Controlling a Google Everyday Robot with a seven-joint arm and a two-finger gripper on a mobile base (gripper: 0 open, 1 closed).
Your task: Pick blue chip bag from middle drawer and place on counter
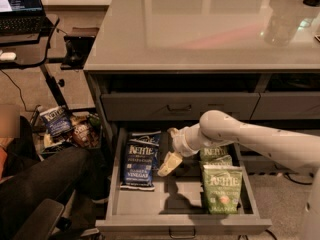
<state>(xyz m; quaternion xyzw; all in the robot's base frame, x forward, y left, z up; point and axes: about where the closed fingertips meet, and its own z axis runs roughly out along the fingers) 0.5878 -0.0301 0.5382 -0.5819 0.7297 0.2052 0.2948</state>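
The blue chip bag (139, 160) lies flat at the left of the open middle drawer (182, 225), logo up. My gripper (168, 149) hangs over the drawer's middle, just right of the bag's right edge. Its pale fingers (169, 164) are spread apart with nothing between them. The white arm reaches in from the right. The glossy grey counter (200, 29) spreads above the drawers.
Two light green Kettle bags (222, 186) lie at the drawer's right, partly under my arm. A shut shallower drawer front (180, 106) sits above. A person's leg (40, 179), a chair and loose snack bags (56, 120) are on the floor at left, below a laptop desk (20, 54).
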